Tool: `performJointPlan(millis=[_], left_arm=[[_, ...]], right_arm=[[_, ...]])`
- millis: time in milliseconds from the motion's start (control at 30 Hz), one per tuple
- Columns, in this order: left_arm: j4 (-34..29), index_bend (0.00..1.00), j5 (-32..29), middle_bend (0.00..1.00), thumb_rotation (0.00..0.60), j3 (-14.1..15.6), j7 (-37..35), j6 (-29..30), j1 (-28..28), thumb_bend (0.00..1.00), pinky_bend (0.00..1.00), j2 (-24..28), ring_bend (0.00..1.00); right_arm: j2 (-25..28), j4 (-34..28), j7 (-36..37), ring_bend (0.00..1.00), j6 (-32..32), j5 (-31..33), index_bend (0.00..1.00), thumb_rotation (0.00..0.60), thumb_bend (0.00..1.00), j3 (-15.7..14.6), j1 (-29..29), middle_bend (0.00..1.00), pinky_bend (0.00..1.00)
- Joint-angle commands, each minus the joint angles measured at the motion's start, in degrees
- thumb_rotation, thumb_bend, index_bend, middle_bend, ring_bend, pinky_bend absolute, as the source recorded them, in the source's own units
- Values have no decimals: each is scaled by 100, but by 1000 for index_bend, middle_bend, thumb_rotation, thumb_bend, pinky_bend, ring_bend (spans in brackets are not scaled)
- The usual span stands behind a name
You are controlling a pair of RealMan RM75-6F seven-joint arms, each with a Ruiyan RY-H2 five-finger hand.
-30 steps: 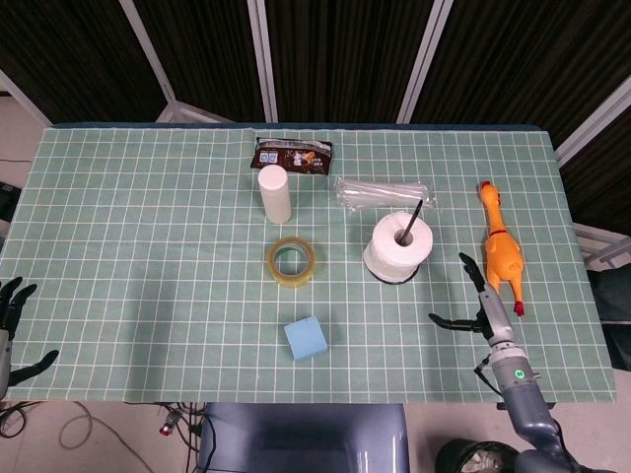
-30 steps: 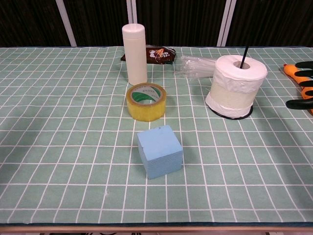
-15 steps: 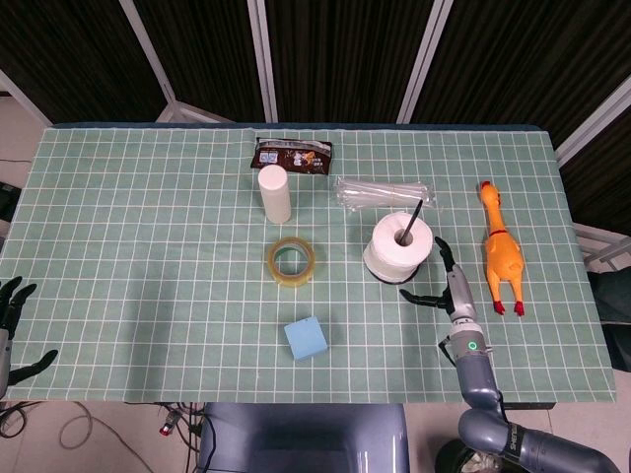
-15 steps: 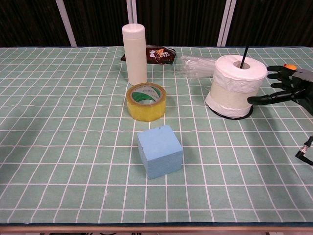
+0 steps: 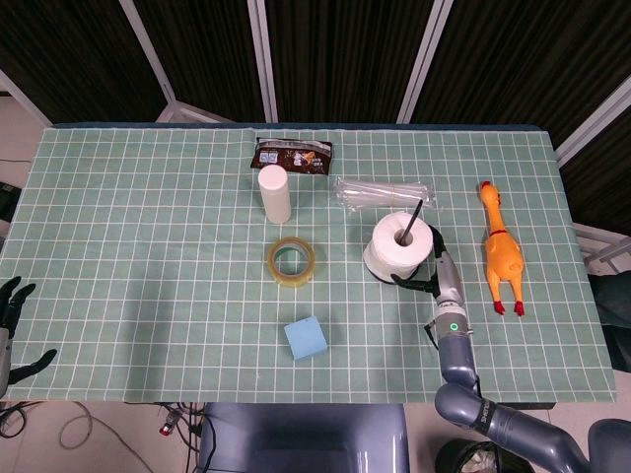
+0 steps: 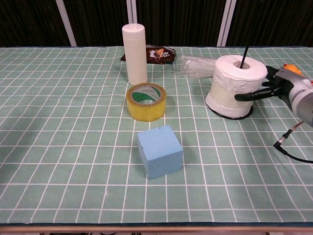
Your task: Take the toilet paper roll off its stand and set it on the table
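Note:
The white toilet paper roll (image 5: 398, 246) (image 6: 235, 86) sits upright on its stand, whose black rod (image 5: 413, 220) (image 6: 243, 54) pokes out of the core. The stand's black base ring (image 6: 236, 116) shows under the roll. My right hand (image 5: 435, 267) (image 6: 274, 87) is against the roll's right side, its thumb lying across the near face and the other fingers reaching round the far side. The fingers are spread, and I cannot see a firm grip. My left hand (image 5: 12, 313) hangs off the table's left front corner with its fingers apart, holding nothing.
A yellow tape ring (image 5: 291, 261) (image 6: 145, 101) and a white bottle (image 5: 274, 193) (image 6: 134, 54) stand left of the roll. A blue foam cube (image 5: 306, 338) (image 6: 159, 151) lies in front. A rubber chicken (image 5: 498, 251) lies to the right, with a clear plastic pack (image 5: 383, 191) and a snack packet (image 5: 291, 155) behind.
My right hand has moved left from beside the rubber chicken to the roll, and its thumb and fingers now bracket the roll's right side. The roll and my left hand have not moved.

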Motion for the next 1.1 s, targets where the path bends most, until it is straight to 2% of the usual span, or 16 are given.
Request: performJointPlan(millis=[33,400,500,600,667,800,967,1100], left_arm=[[2,145,-18,39,600,-9,3,4,2,69,0,4,0],[-10,145,-52,39,600,-14,-1,19,17,68,0,21,0],[-20,145,-70,38,600,-16,7,19,21,69,0,20,0],[-31,145,-73,38,600,-14,16,18,23,69,0,22,0],[-37,145,-62,38,600,-11,18,28,26,69,0,22,0],[-39,145,-66,38,600,-15,19,41,32,69,0,20,0],[-42,145,-76,38,600,-16,27,36,31,69,0,17,0],[-45,145,-78,38,600,-16,17,35,32,69,0,23,0]], right_arm=[[-124,169,-93,0,-107,138,0,600,0,113,106,0,0],[-359,486,-140,0,-346,488,0,600,0,494,318,0,0],[-356,438,-137,0,-320,505,12,600,0,557,311,59,0],[-358,406,-103,0,-295,515,100,600,0,603,282,169,0],[-374,416,-73,11,-266,485,230,600,0,620,268,249,0],[-442,462,36,72,-174,373,371,600,0,637,226,331,0],[-498,472,141,119,-82,202,454,600,0,638,185,376,0],[-487,395,259,122,24,-10,462,600,0,656,141,380,0]])
